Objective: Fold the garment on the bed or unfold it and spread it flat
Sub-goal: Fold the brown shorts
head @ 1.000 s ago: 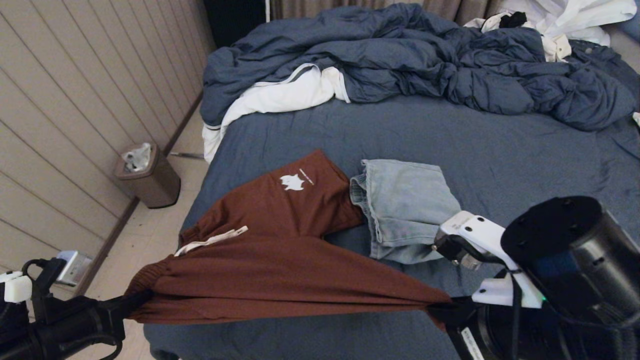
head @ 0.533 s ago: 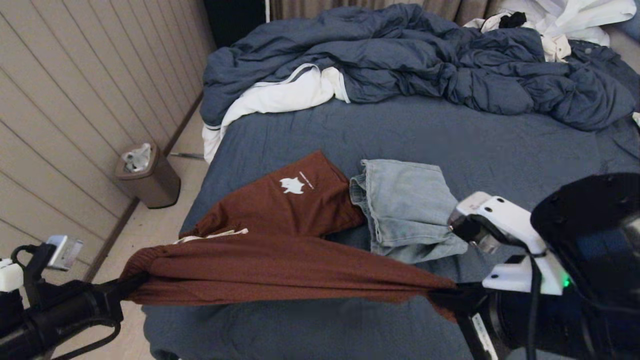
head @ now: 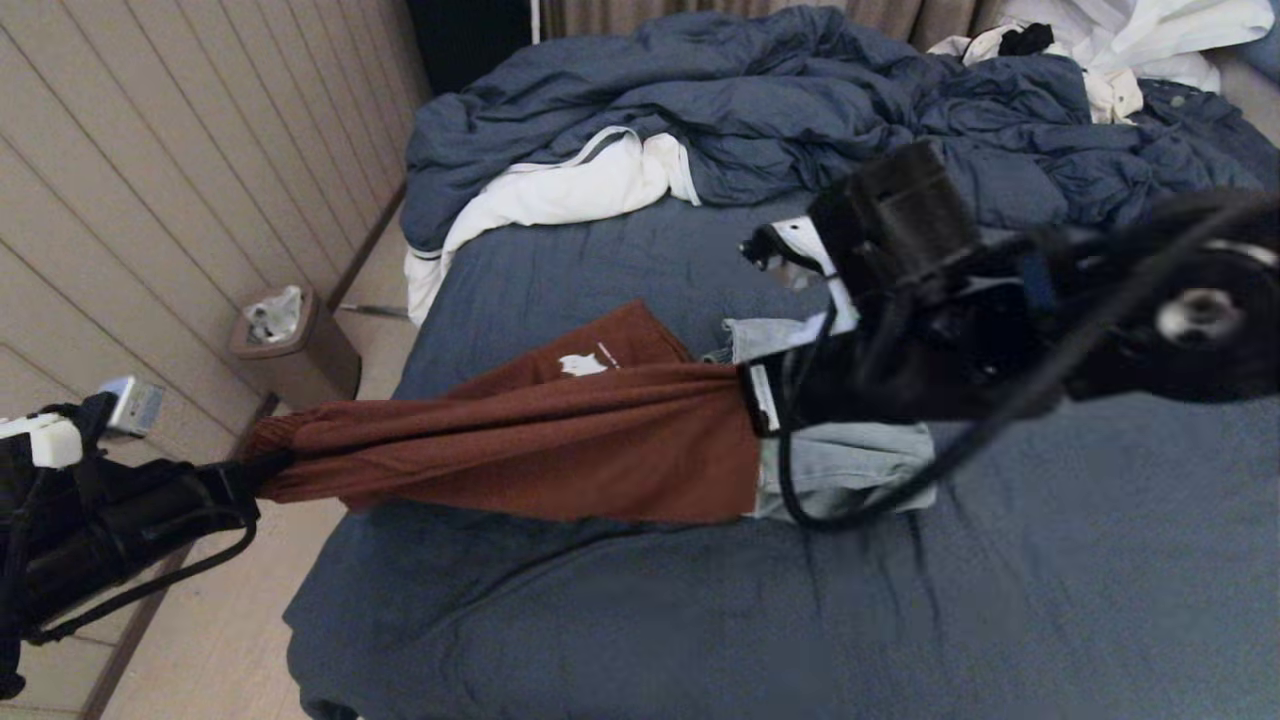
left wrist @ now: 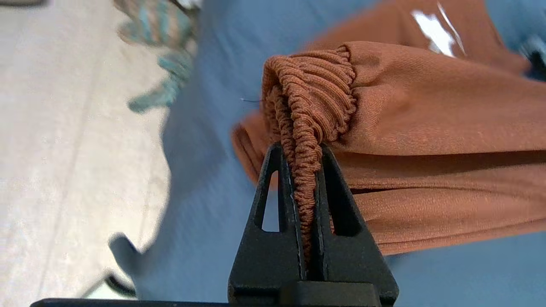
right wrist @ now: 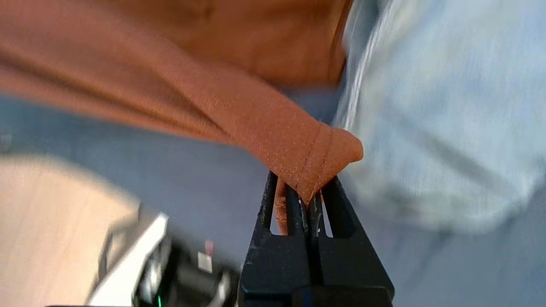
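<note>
Head view shows the right gripper (head: 745, 400), clenched on the rust shorts' (head: 560, 440) hem, has swung farther over the bed (head: 1000, 600), folding them while the left gripper (head: 262, 470) pinches the waistband.

Both pincers stretch the rust-brown shorts (head: 560, 440) taut above the bed (head: 1050, 560), beside folded denim shorts (head: 850, 460).

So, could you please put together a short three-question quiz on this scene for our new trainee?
1. True or false: both grippers are shut on the rust-brown shorts.
2. Which part does the left gripper pinch: A) hem, B) elastic waistband, C) drawstring?
3. What lies beside the shorts, partly behind the right gripper?

Key: 1 true. 2 B. 3 the folded light-blue denim shorts, on the bed.
</note>
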Robot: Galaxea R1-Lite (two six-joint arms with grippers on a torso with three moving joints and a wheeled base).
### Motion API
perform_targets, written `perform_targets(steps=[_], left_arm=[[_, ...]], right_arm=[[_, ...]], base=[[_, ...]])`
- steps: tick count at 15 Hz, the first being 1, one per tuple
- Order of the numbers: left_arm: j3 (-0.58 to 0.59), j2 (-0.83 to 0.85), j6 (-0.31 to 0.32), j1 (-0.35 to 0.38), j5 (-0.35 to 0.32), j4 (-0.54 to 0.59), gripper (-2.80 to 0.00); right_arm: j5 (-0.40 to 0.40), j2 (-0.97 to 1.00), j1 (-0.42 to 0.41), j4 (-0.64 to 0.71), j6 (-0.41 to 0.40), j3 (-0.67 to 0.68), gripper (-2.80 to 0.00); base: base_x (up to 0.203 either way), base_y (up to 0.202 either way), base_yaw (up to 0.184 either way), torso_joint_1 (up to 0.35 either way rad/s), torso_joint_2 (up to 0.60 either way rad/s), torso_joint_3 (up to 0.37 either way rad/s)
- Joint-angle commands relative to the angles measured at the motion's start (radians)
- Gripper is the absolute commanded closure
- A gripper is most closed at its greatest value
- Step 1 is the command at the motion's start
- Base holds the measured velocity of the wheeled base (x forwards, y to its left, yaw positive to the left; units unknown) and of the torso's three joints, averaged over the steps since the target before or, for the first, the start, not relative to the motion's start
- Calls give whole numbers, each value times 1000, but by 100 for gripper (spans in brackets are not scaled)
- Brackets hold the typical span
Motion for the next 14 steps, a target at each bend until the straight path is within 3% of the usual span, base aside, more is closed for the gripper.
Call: perform_targets(steps=[1, 4, 14], left_arm=[[-74, 81, -7, -3, 4, -3, 0], [-149, 159, -7, -12, 27, -1, 0], [-392, 288, -20, -132, 274, -41, 0]], right_arm=[[-6, 243, -25, 2, -1, -229, 0], [-48, 429, -35, -34, -44, -408, 0], [-212, 602, -104, -488, -74, -424, 0]], base=[[0, 0, 0, 0, 0, 0], [0, 0, 0, 0, 0, 0], [0, 0, 0, 0, 0, 0]])
